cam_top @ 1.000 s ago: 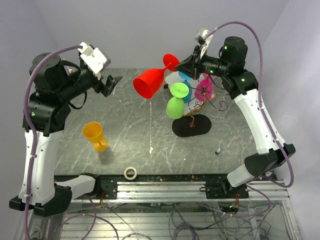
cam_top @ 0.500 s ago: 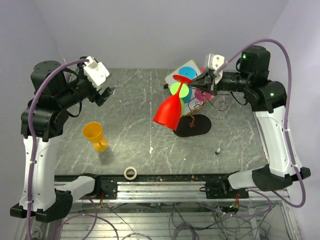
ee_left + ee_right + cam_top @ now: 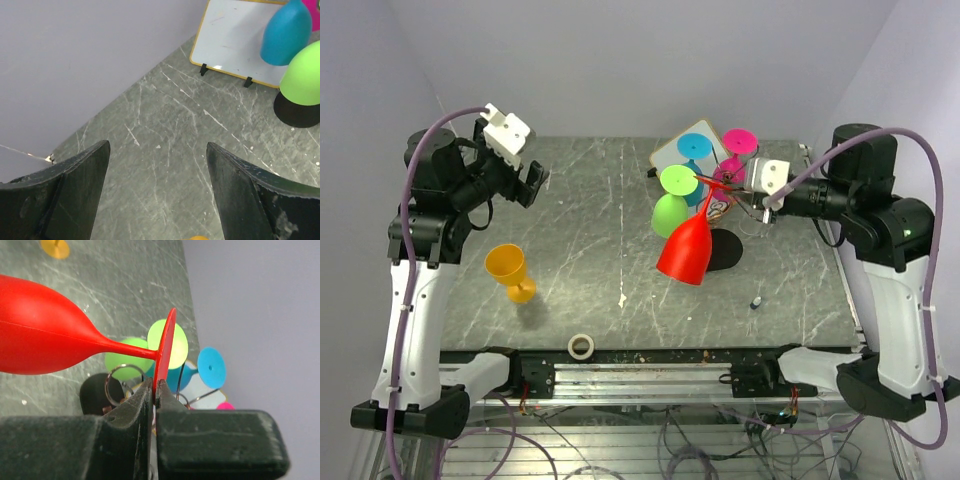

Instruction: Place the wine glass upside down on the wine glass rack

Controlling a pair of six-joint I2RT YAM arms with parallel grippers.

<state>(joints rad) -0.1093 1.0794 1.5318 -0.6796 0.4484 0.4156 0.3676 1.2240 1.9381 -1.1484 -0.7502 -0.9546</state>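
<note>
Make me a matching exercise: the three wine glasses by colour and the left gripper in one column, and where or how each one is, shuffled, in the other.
Column one
1. red wine glass
2. green wine glass
3. orange wine glass
4. left gripper

Column two
A. on the table, apart from the rack
B. open, holding nothing
C. hanging bowl-down on the wine glass rack
D. pinched by its foot in the right gripper

Pairs: 1-D, 2-C, 3-A, 4-B

Red wine glass (image 3: 684, 250) — right gripper
</note>
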